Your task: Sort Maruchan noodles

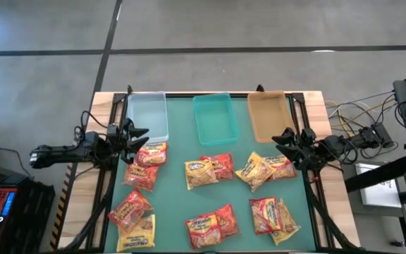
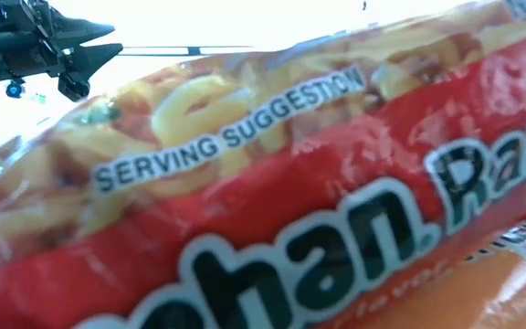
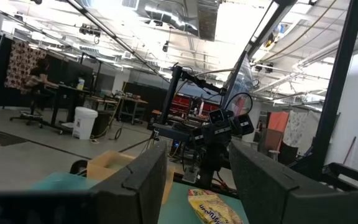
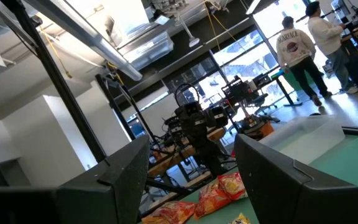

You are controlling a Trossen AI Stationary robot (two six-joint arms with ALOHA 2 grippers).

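Several Maruchan noodle packets, red and yellow, lie flat on the green mat: one pair [image 1: 146, 164] sits by my left gripper, others lie mid-table [image 1: 208, 171], at right [image 1: 265, 169] and along the near edge [image 1: 212, 224]. One red packet [image 2: 272, 210] fills the low view. My left gripper [image 1: 139, 137] hovers open above the mat's left side, pointing right; it also shows in the low view [image 2: 110, 42]. My right gripper [image 1: 280, 140] hovers open on the right side, pointing left. Each wrist view shows open fingers [image 3: 197, 186] [image 4: 191, 180] and the opposite arm.
Three trays stand in a row along the far edge: clear [image 1: 147, 116], teal [image 1: 213, 120] and tan [image 1: 267, 116]. Black frame rails run down both table sides [image 1: 106, 190]. Cables lie off the right edge [image 1: 358, 113]. People stand in the room beyond [image 4: 297, 46].
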